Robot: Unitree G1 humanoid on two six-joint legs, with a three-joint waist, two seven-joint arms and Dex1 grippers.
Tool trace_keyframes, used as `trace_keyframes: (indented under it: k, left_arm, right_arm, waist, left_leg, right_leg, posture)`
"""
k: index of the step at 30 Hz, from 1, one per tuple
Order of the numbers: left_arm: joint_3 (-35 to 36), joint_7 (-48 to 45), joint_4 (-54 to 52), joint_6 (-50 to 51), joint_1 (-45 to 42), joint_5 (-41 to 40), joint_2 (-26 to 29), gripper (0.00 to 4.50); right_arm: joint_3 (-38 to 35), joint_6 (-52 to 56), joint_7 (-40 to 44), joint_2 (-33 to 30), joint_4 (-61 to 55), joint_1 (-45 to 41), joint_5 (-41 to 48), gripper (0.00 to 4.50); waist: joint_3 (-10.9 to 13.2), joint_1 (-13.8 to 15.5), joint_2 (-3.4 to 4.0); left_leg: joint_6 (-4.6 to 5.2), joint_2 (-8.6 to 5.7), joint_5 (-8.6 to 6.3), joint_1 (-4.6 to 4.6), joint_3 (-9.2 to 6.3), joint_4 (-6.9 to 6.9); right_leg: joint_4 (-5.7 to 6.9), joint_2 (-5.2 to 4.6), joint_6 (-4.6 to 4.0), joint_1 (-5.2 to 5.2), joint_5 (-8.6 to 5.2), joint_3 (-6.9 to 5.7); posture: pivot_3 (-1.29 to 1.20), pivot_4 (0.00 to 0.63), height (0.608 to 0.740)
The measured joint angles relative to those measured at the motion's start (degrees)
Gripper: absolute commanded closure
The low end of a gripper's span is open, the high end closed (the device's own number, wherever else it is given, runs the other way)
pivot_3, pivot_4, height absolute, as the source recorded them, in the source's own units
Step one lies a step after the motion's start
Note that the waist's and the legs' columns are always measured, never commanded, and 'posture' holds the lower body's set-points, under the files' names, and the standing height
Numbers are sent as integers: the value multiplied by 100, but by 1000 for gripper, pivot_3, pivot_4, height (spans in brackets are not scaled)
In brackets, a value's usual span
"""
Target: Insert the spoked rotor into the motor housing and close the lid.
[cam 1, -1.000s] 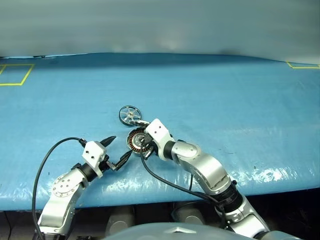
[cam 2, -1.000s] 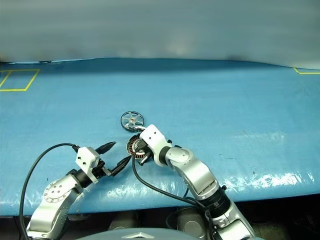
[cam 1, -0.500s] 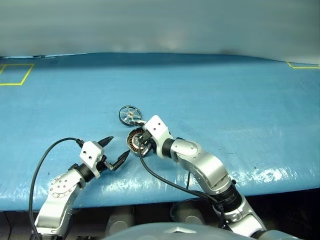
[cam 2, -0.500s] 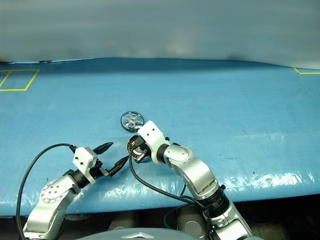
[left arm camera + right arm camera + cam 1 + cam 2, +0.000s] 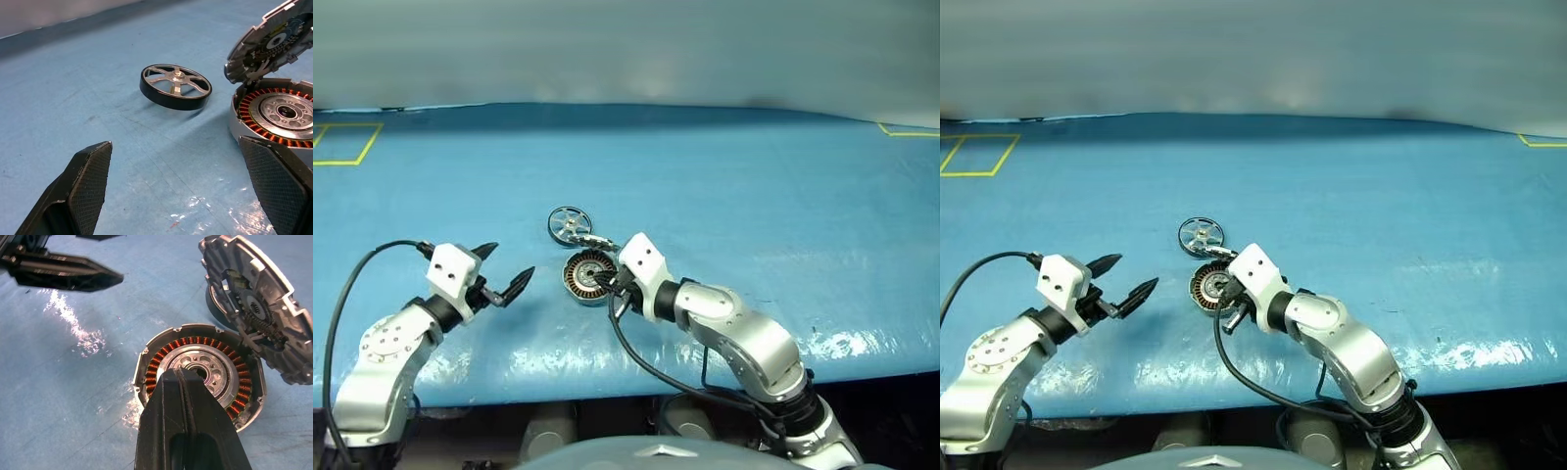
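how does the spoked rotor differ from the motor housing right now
The spoked rotor is a flat wheel with a dark rim and silver spokes; the motor housing is a grey can ringed inside with copper windings. The rotor lies alone on the blue table, while the housing carries a raised lid at its edge. The right gripper, jaws shut, is over the housing; nothing is at the rotor. Both are round and similar in width.
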Motion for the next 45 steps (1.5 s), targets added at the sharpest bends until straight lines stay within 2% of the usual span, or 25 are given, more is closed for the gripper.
trace_keyframes:
  k: [6, 8, 9, 13, 17, 19, 25, 34, 40, 43, 45]
  left_arm:
    - [-88, -540, 509, 859, -1189, -63, 882, 0]
    - [-130, -646, 566, 876, -1246, -44, 955, 0]
    - [-591, -1168, 1094, 894, -1839, 8, 1209, 0]
    - [-1273, -2113, 2205, 842, -3235, 330, 1655, 0]
    - [-2019, -2876, 3169, 521, -4208, 744, 1516, 0]
    - [-2375, -3189, 3735, 272, -4641, 1007, 1388, 0]
    - [-2838, -3676, 4801, -442, -5448, 1601, 988, 0]
    - [-3150, -4146, 6211, -1767, -6442, 2239, 338, 0]
    - [-3167, -4253, 7056, -2690, -6715, 2519, 41, 0]
    - [-3218, -4356, 7485, -2983, -6790, 2701, -59, 593]
    - [-3257, -4434, 7648, -3099, -6833, 2763, -92, 1259]
  right_arm:
    - [4, 0, 3, -59, -96, 110, 66, 4476]
    - [5, 0, -34, -61, -96, 133, 67, 4476]
    - [-63, -11, -69, -65, -157, 260, 73, 4476]
    - [-124, -223, -43, -104, -257, 516, 156, 4476]
    - [-221, -564, -34, -160, -259, 682, 164, 4476]
    - [-239, -659, -60, -189, -254, 767, 147, 4476]
    - [-337, -756, -199, -213, -257, 973, 126, 4476]
    - [-346, -825, -352, -139, -257, 1027, 96, 4476]
    - [-360, -1128, -389, 29, -218, 1191, 79, 4476]
    - [-362, -1368, -367, 17, -143, 1285, 37, 4500]
    - [-360, -1437, -367, 15, -85, 1333, 19, 4500]
  waist:
    - [1, -43, 0]
    - [1, -58, 0]
    - [7, 27, -17]
    - [12, 59, -18]
    - [12, 18, -19]
    - [12, -3, -19]
    - [12, -6, -20]
    - [12, -7, -21]
    - [12, -27, -21]
    - [12, -23, -21]
    - [12, -22, -22]
  left_leg:
    - [0, 0, 0, 1, 3, -3]
    - [0, 0, -1, 0, 7, -10]
    - [-1, -1, 0, -14, -15, -6]
    - [-5, -5, 3, -20, -16, -1]
    - [-3, -7, 1, -23, -9, 1]
    - [-1, -5, 1, -27, -12, 0]
    - [1, -7, -1, -40, -16, 13]
    - [3, -8, -1, -45, -16, 29]
    - [6, -9, -3, -46, -16, 29]
    - [7, -10, -3, -46, -17, 34]
    - [7, -10, -3, -47, -17, 36]
  right_leg:
    - [1, 1, 0, -2, 0, 2]
    - [-4, -2, -1, -5, 0, 4]
    - [-1, 2, -7, -11, -3, -13]
    - [-5, -1, -2, -8, 0, -15]
    - [-7, -1, -1, -11, 2, -9]
    - [-5, 2, -28, -15, 16, -11]
    - [-4, 0, -28, -19, 17, -14]
    - [1, 0, -22, -17, 21, -12]
    - [1, 0, -22, -18, 21, -10]
    - [2, 0, -21, -16, 22, -10]
    - [4, -1, -21, -16, 23, -10]
  posture:
    - [0, 150, 740]
    - [0, 150, 740]
    - [0, 150, 740]
    - [0, 150, 740]
    - [0, 150, 740]
    - [0, 150, 740]
    - [0, 150, 740]
    - [0, 150, 740]
    - [0, 150, 740]
    - [0, 150, 740]
    - [0, 150, 740]
